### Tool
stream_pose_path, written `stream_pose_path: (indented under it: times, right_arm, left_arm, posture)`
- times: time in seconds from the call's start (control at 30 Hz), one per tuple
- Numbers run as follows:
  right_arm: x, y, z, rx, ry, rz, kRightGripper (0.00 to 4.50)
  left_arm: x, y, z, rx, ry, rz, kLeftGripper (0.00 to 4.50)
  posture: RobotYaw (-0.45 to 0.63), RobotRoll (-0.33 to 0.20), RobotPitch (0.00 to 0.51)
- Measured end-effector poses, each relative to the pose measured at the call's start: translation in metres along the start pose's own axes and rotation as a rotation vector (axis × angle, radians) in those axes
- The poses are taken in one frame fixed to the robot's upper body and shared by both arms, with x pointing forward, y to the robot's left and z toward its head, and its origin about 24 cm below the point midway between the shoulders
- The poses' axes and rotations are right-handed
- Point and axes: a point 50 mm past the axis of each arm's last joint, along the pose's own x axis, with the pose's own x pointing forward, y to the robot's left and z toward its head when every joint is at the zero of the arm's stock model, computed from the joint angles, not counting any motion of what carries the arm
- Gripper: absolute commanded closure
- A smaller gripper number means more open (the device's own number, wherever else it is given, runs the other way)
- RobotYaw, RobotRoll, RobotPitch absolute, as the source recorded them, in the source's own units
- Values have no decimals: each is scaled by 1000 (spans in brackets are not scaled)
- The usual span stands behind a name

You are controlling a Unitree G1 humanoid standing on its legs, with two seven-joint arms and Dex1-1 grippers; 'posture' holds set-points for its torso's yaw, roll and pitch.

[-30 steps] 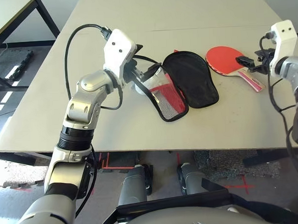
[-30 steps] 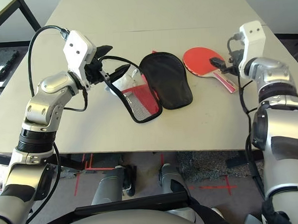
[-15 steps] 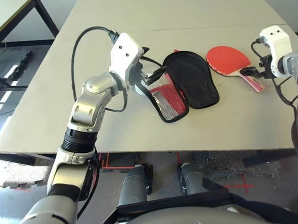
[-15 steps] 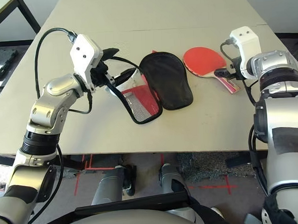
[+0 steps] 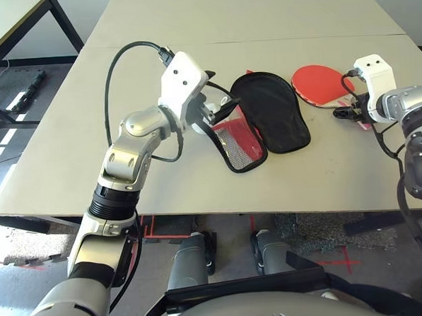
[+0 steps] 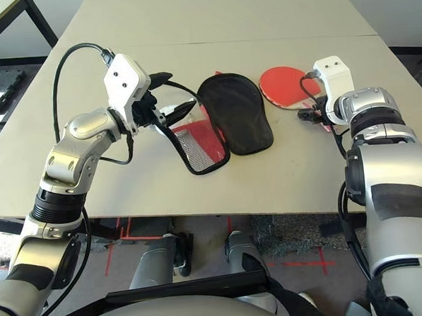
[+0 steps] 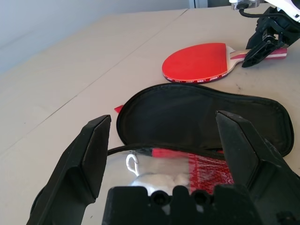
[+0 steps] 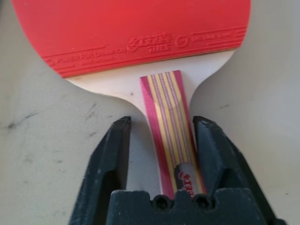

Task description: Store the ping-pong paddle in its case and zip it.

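The ping-pong paddle lies flat on the table at the right, red face up and striped handle pointing toward my right arm. My right gripper is down at the table with its fingers on either side of the handle. A narrow gap shows on one side, so it is open. The case lies unzipped in the middle, its black inside up and its red mesh-pocket half to the left. My left gripper hovers open over the case's left edge, holding nothing.
A small pale soft pouch lies by the case under my left gripper. The table's front edge runs close below the case. A dark table frame stands off to the far left.
My right gripper has dropped to the table and moved over the paddle's handle, its fingers narrowing around it. My left gripper has shifted slightly right toward the case, still open.
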Motion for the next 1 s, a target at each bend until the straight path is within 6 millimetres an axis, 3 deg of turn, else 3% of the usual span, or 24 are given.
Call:
stream_pose_path:
  times: [0.1,0.4,0.6,0.83,1.0]
  right_arm:
    - [0,-2,-1,-1,0,-13,3427]
    - [0,-2,3,13,-53,-26,3435]
    - [-4,7,24,16,-140,27,3435]
    - [-9,49,68,42,-265,150,3435]
    - [-17,95,64,69,-281,223,3436]
  left_arm:
    - [0,0,0,-1,0,-1,0]
    - [-1,0,-2,-2,6,1,0]
    - [-2,-1,-5,-8,14,2,0]
    - [-3,-3,-7,-9,20,2,0]
    - [-5,-5,-7,-2,21,2,0]
  posture:
    - [39,0,136]
    - [38,0,142]
    - [35,0,146]
    - [47,0,148]
    - [58,0,153]
